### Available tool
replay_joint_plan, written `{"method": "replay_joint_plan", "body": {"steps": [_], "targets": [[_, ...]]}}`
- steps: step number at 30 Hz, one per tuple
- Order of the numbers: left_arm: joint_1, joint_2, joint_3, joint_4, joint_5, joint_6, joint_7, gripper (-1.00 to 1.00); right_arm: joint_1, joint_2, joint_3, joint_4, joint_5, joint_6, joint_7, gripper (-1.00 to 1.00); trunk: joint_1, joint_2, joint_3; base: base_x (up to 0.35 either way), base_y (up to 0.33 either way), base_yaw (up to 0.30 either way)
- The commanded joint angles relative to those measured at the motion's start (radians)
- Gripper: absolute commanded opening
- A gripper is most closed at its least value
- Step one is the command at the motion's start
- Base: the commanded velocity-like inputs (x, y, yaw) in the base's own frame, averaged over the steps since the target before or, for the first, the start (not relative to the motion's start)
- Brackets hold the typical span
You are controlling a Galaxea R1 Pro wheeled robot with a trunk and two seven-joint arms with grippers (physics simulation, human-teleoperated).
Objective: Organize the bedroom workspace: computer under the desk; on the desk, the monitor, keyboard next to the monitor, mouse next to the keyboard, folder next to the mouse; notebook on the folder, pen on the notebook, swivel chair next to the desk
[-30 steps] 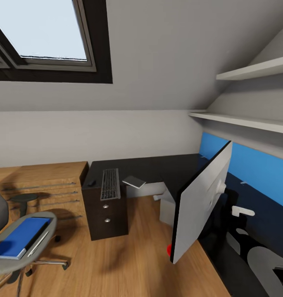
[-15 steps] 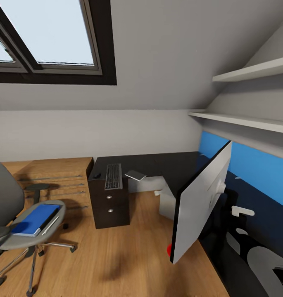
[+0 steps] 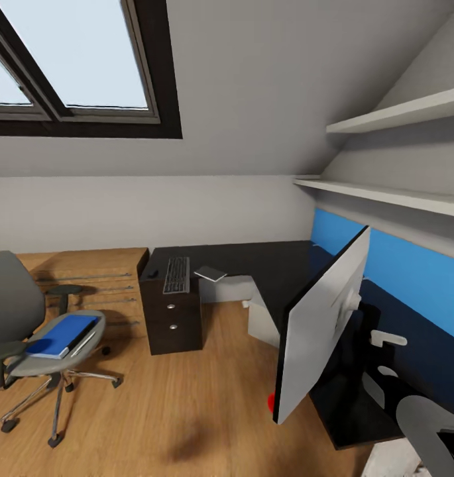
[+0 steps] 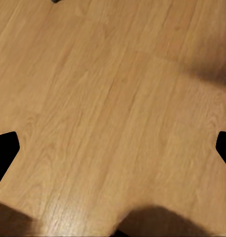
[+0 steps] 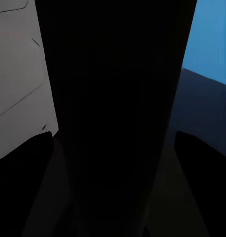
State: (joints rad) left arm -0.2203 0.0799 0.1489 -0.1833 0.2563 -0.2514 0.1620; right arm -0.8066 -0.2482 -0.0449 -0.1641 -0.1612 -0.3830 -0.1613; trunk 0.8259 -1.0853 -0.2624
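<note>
A monitor (image 3: pixel 323 324) hangs tilted in the air at the right, its white back toward me. My right gripper (image 5: pixel 113 148) is shut on its dark body. The black L-shaped desk (image 3: pixel 253 260) runs along the back and right walls. A keyboard (image 3: pixel 176 274), a small dark mouse (image 3: pixel 152 273) and a grey notebook (image 3: pixel 211 273) lie on it. The white computer (image 3: pixel 261 323) stands under the desk. At the left, the grey swivel chair (image 3: pixel 14 311) carries a blue folder (image 3: pixel 61 333) and a pen (image 3: pixel 85 342) on its seat. My left gripper (image 4: pixel 113 153) is open over the bare wooden floor.
Two white shelves (image 3: pixel 386 193) jut from the right wall above a blue panel. A low wooden drawer unit (image 3: pixel 87 268) sits left of the desk under a skylight. Open wooden floor (image 3: pixel 173 397) lies between the chair and the desk.
The camera has pulled back, so the desk and chair look smaller and the chair shows more fully. The monitor keeps the same place in the picture, carried along.
</note>
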Motion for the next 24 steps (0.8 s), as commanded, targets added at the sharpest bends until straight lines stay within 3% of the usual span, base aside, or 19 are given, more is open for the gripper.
{"method": "replay_joint_plan", "body": {"steps": [1,11,24], "targets": [[-0.001,0.0,0.002,0.0,0.003,-0.003,0.001,1.0,0.0,0.0,-0.006,0.011,-0.025,0.01,0.001,-1.0,0.0,-0.001,-0.001,-0.14,-0.293,0.029],[-0.001,0.0,0.002,0.0,0.003,-0.005,0.001,1.0,0.0,0.005,-0.003,0.011,-0.023,0.01,0.003,-1.0,0.0,-0.001,-0.001,-0.027,-0.328,0.006],[-0.001,0.0,0.003,0.0,0.003,-0.003,0.001,1.0,0.0,0.032,-0.002,0.009,-0.022,0.01,0.002,-1.0,0.0,-0.001,-0.001,0.0,-0.014,0.0]]}}
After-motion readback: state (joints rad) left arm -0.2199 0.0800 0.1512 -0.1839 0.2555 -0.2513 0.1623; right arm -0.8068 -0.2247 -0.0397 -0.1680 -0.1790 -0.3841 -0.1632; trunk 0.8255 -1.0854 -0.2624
